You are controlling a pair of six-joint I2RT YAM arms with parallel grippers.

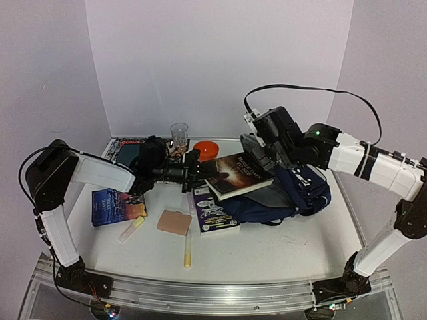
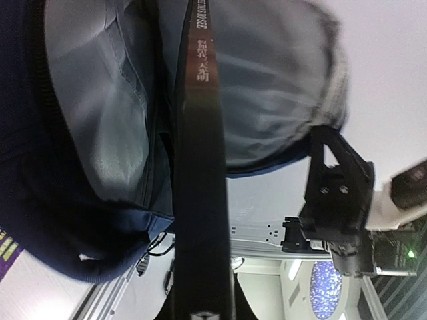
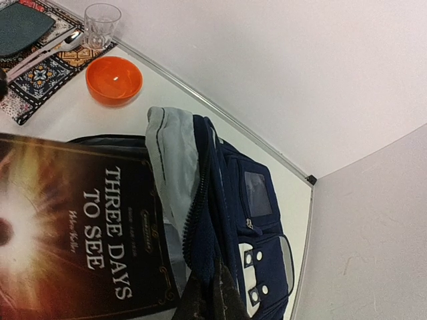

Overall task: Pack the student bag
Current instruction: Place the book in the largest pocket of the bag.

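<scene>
The student bag (unzipped) is pinched in the right end effector.

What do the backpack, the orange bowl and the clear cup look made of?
Student bag: woven fabric, matte navy with pale grey lining; it creases and sags. Orange bowl: probably plastic, smooth with a soft sheen. Clear cup: glass or clear plastic, see-through and faceted; cannot tell which.

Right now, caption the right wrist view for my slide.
Book at the mouth of the open bag, orange bowl and glass beyond.
</scene>
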